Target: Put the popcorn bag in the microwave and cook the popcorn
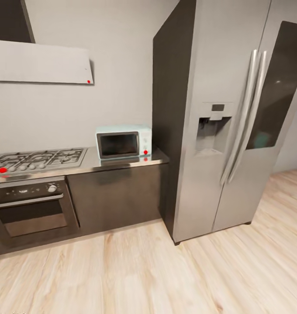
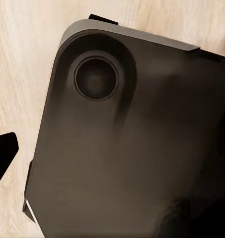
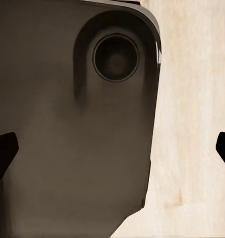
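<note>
The right tool [image 3: 112, 151] is seen with dark fingertips at opposite edges of its wrist view, spread apart over the robot's base [image 3: 67, 124] and wooden floor [image 3: 191, 124]. The left tool's state cannot be told. The microwave [image 1: 123, 142], door closed, is set on the tabletop [image 1: 122, 163] between the hob [image 1: 37, 159] and fridge [image 1: 227, 117].
</note>
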